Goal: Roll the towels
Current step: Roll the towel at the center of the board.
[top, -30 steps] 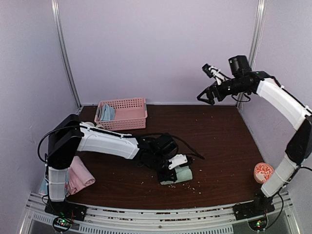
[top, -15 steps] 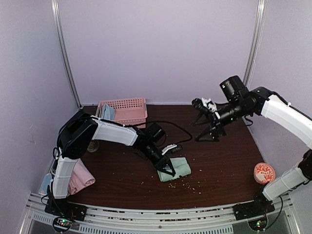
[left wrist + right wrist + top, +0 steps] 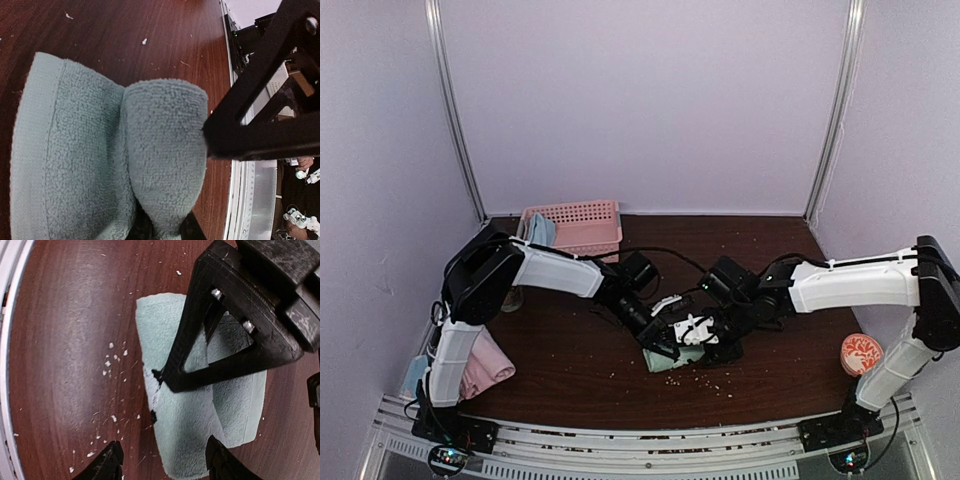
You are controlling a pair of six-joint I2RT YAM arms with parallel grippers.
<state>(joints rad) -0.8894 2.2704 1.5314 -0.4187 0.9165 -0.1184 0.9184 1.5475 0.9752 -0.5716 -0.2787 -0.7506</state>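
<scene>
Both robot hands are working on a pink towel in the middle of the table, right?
No. The towel that the left gripper and right gripper work on is pale green, not pink; the right wrist view shows it.

no readable text, no labels, no brands, no numbers, no signs anywhere

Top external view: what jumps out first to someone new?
Both grippers meet mid-table at one sage green towel: the left gripper pinches a raised fold, and the right gripper hovers open above it. A pink basket sits at the back left, and a pink towel lies at the near left corner.
</scene>
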